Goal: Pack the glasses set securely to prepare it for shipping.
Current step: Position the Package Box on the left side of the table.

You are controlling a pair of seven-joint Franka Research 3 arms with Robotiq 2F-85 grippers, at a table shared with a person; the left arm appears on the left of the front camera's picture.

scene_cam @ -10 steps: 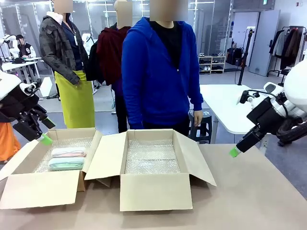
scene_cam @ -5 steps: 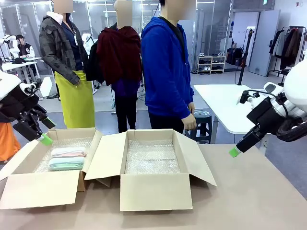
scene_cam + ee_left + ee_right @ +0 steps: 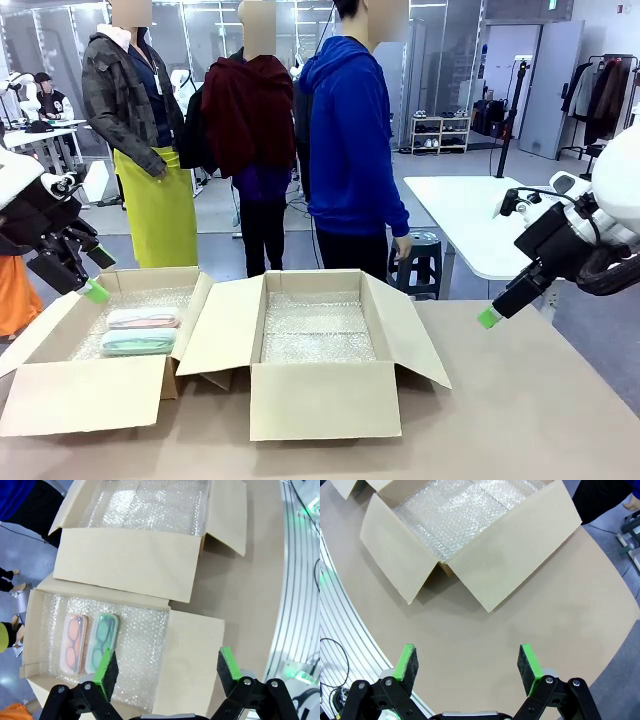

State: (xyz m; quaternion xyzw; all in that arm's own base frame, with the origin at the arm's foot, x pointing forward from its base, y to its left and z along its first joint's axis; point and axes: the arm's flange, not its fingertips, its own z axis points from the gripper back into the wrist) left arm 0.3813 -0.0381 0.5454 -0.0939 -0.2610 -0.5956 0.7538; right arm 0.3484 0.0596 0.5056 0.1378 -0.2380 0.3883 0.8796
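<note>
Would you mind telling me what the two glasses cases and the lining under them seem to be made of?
Pink case and mint green case: probably translucent plastic, since the frames show through. Lining: clear bubble wrap, glinting and dimpled, inside a matte brown cardboard box.

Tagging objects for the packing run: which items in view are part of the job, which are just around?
Job:
- pale pink translucent glasses case
- mint green glasses case
- brown cardboard box lined with bubble wrap, holding both cases
- empty bubble-wrap-lined cardboard box

Around:
- white side table
- dark stool
</note>
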